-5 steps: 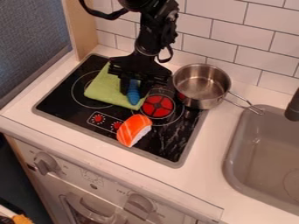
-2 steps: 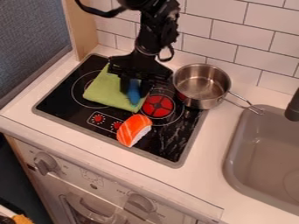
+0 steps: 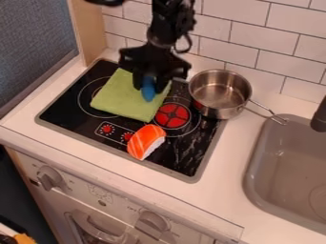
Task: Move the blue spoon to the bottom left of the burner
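The jaws are pinching the blue spoon (image 3: 148,93) between them. The spoon points downward over the right part of the green cloth (image 3: 121,99); whether its lower end touches the cloth cannot be told.

Step in hand, as judged: carry the spoon to the bottom left of the black stovetop (image 3: 66,112).

1. Maintain a firm, even pinch. The spoon is narrow and may pivot if the grip is off its balance point.
2. Before travelling sideways, make sure the spoon is clear of the cloth. A low pass could drag the fabric along.
3. Travel toward the near left corner, to the left of the red knobs (image 3: 107,129). This route leads away from the saucepan (image 3: 220,93) and the toy sushi (image 3: 146,141).
4. Lower until the spoon meets the flat surface, then open gently. Release from height may let it roll or bounce.

Arm pose: the black arm (image 3: 170,24) enters from the top edge, in front of the tiled wall (image 3: 255,40). The gripper (image 3: 148,89) hangs down over the rear of the stovetop, left of the saucepan.
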{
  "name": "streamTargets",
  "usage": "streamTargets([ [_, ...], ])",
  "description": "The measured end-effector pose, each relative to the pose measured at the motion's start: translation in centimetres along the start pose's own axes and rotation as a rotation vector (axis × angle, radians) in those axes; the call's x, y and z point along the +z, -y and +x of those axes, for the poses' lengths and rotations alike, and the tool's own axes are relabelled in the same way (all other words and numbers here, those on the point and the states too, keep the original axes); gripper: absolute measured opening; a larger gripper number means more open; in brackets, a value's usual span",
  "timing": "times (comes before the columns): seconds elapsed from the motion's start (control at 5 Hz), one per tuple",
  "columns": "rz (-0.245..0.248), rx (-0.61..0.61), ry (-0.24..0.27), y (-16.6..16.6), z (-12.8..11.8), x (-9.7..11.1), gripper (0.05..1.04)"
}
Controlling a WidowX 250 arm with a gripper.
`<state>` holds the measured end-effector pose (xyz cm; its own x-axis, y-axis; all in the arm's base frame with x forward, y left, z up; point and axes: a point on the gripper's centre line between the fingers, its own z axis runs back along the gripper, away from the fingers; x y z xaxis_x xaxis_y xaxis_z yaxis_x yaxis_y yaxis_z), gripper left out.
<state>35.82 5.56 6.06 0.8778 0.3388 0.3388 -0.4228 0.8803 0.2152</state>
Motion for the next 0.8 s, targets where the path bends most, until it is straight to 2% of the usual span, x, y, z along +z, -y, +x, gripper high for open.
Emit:
streamTargets([
  [0.2,0.000,0.056,0.048,-1.7,1.1,2.5,0.446],
  [0.4,0.019,0.150,0.080,-4.6,1.1,4.3,0.447],
  [0.6,0.046,0.265,0.089,-7.5,-0.1,5.8,0.446],
  [0.8,0.085,0.409,0.073,-9.6,-2.1,5.9,0.446],
])
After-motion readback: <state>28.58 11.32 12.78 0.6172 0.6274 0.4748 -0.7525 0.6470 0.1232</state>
